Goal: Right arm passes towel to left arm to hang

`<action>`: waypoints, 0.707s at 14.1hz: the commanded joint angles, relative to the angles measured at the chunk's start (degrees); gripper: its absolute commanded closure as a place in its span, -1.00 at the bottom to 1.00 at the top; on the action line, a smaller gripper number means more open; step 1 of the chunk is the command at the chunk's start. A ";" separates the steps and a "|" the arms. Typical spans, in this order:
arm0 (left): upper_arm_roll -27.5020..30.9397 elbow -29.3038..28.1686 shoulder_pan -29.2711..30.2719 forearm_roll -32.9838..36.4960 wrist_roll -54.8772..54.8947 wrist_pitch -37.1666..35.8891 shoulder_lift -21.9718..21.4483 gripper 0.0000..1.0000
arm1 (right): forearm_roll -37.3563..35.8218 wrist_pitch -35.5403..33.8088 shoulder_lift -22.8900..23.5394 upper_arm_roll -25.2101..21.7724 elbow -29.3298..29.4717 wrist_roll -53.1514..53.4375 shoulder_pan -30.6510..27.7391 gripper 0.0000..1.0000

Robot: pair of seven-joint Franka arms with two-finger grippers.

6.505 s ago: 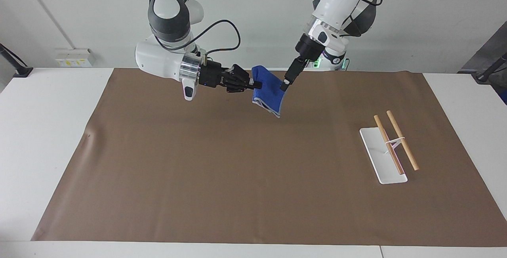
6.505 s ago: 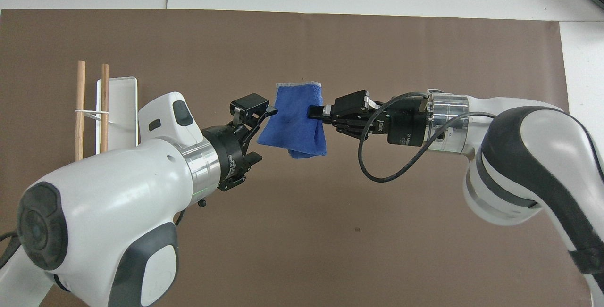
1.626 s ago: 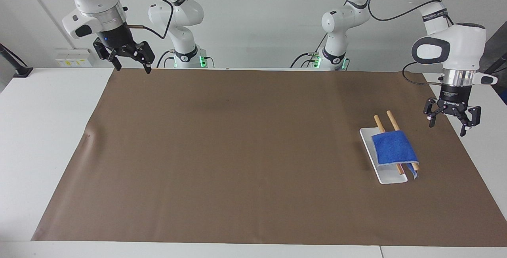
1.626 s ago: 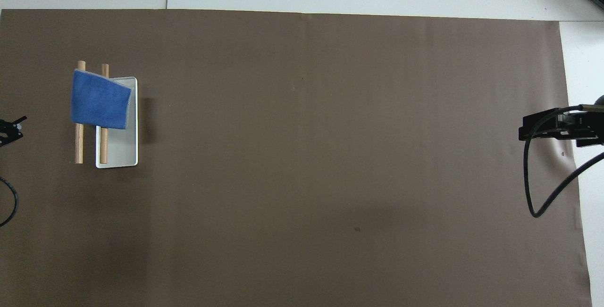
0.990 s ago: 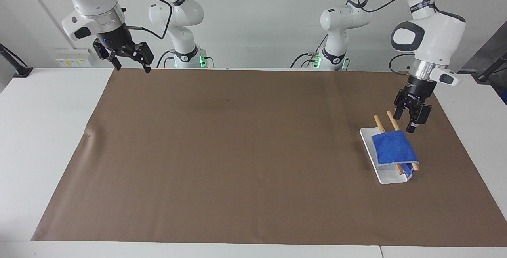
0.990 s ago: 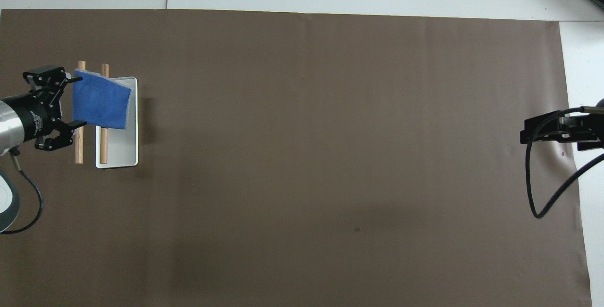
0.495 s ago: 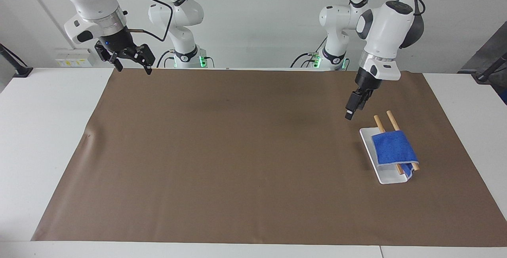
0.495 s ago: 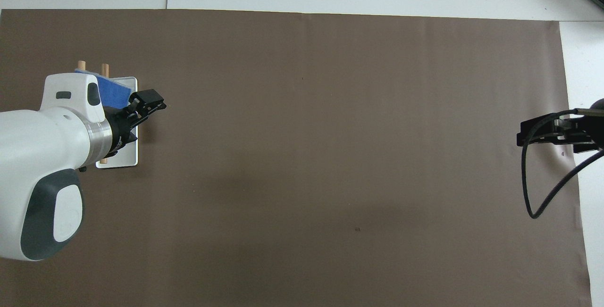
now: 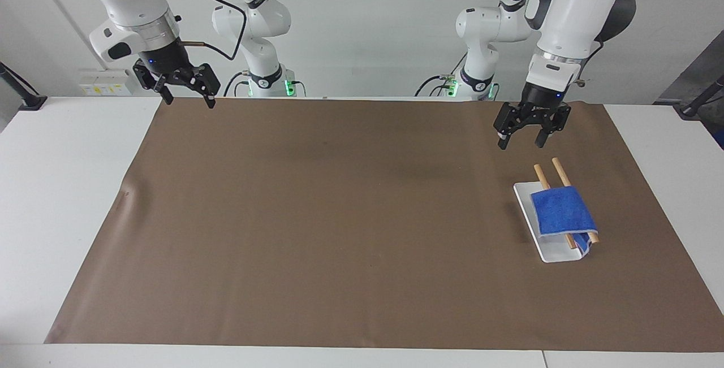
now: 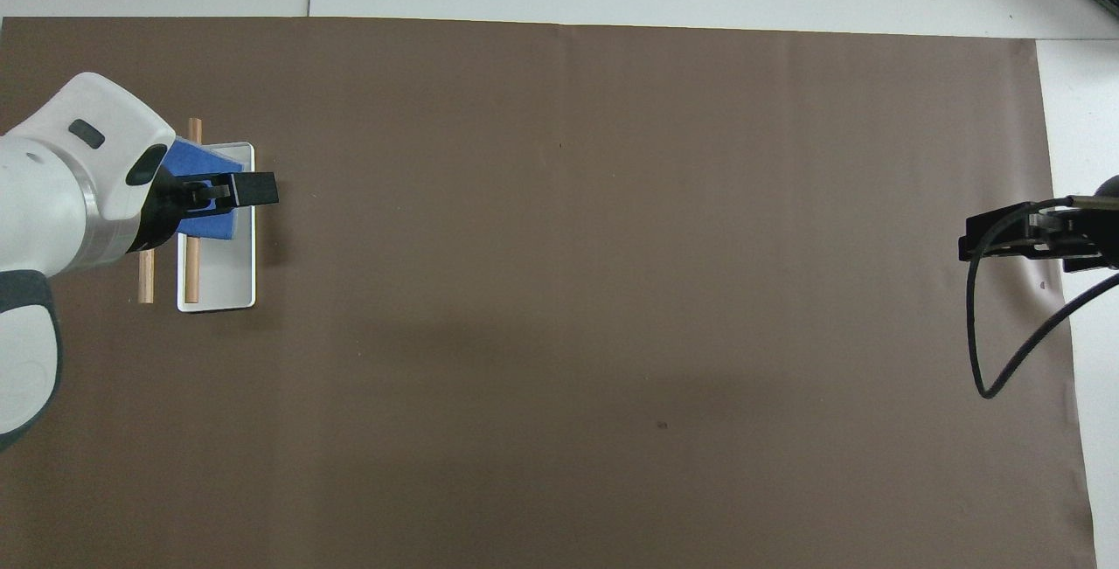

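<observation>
Blue towel (image 9: 563, 211) lies draped over two wooden rods (image 9: 556, 171) of one white rack (image 9: 551, 252), toward the left arm's end of the surface (image 9: 339, 215). We see the left gripper (image 9: 528, 133) raised at about 11 o'clock from it — fingers spread wide, holding nothing. We see the right gripper (image 9: 184, 88) wide too — empty, waiting over the mat's edge at the right arm's end.
</observation>
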 commanded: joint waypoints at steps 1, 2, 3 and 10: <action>0.03 9.92 1.42 2.11 8.85 -7.05 5.10 -1.00 | -0.56 1.59 -1.38 0.20 -2.03 -1.08 -0.38 -1.00; 0.03 13.26 1.95 2.20 10.88 -9.77 6.41 -1.00 | -0.56 1.59 -1.38 0.11 -1.95 -1.08 -0.38 -1.00; 0.03 16.16 2.13 2.28 11.86 -12.50 7.47 -1.00 | -0.64 1.50 -1.03 0.11 -1.51 -1.08 -0.38 -1.00; 0.82 21.64 2.13 2.11 21.71 -31.22 6.70 -1.00 | -1.00 1.68 -1.12 0.20 -1.68 -0.90 -0.65 -1.00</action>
